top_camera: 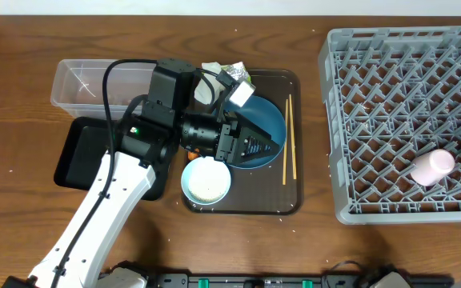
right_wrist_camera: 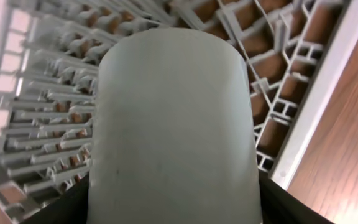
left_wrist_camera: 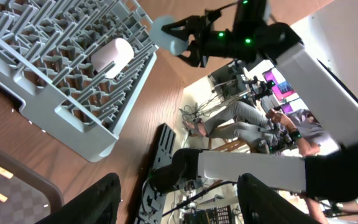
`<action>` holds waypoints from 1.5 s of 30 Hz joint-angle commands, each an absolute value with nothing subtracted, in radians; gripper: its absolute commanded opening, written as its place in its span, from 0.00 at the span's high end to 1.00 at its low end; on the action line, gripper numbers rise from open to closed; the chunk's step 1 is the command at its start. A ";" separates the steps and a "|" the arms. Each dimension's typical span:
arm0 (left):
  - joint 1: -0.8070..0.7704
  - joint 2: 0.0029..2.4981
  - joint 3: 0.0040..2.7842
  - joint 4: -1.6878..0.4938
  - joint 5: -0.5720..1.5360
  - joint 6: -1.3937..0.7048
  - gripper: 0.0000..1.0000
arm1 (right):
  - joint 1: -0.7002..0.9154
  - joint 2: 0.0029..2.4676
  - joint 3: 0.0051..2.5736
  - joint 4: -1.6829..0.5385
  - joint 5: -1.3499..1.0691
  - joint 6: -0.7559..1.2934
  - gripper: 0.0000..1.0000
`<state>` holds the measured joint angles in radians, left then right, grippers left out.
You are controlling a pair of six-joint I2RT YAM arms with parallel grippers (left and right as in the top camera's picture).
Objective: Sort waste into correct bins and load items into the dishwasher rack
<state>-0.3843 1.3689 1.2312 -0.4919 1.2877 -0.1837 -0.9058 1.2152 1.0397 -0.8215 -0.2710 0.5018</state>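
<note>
Closest to us, in the right wrist view, the small blue cup [right_wrist_camera: 173, 124] fills the middle of the frame. The right gripper [left_wrist_camera: 180, 38] pinches it at its lower end, and its dark fingers show only as slivers in the bottom corners. The cup's long axis runs straight up the frame, away from the wrist.

Just behind it lies the dishwasher rack [right_wrist_camera: 319, 87], with lattice across the upper left and the rim slanting down the right side. Beyond the rim, the table [right_wrist_camera: 353, 162] shows in the lower right. So the cup hangs over the rack, near its edge. We judge that the coming move turns on this: the free cells lie directly past the cup, along its own axis (the right arm is plainly the nearer one).

Further off, the small pink cup [top_camera: 432, 166] lies on its side among the pegs, at the right of the overhead frame. Farthest, at that frame's centre, the left gripper [top_camera: 266, 147] sits over the large blue plate [top_camera: 270, 120] on the brown serving tray [top_camera: 296, 192]. Its own camera shows its fingers spread with nothing between them.

The held cup blocks our sight of the cell beneath it, and we cannot tell which end is its mouth. Overhead, the right arm is almost cut off at the right edge. The left fingers do not touch the plate.
</note>
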 commanded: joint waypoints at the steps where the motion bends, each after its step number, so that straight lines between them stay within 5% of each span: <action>1: -0.385 1.358 1.239 -0.497 1.300 -0.178 0.39 | -0.960 1.286 1.052 -0.813 -0.351 0.574 0.40; 11: -0.385 1.358 1.233 -0.519 1.290 -0.177 0.39 | -0.995 1.481 1.052 -0.669 -0.569 0.669 0.39; 14: -0.385 1.358 1.233 -0.519 1.290 -0.177 0.39 | -0.995 1.506 1.052 -0.665 -0.618 0.694 0.31; 27: -0.385 1.358 1.233 -0.524 1.256 -0.177 0.38 | -0.989 1.369 1.116 -0.694 -0.747 0.663 0.23; 31: -0.390 1.358 1.233 -0.601 1.065 -0.137 0.38 | -0.920 1.268 1.118 -0.690 -0.831 0.560 0.24; 36: -0.417 1.358 1.233 -0.780 0.583 -0.132 0.38 | -0.701 1.152 1.118 -0.722 -0.802 0.385 0.23; 45: -0.423 1.362 1.227 -0.891 0.118 -0.183 0.38 | -0.210 1.119 1.117 -0.938 -0.441 0.216 0.22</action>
<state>-0.4225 1.3689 1.2304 -0.8921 0.3275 -0.1654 -0.3008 1.1221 1.1049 -0.9108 -0.6296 0.2962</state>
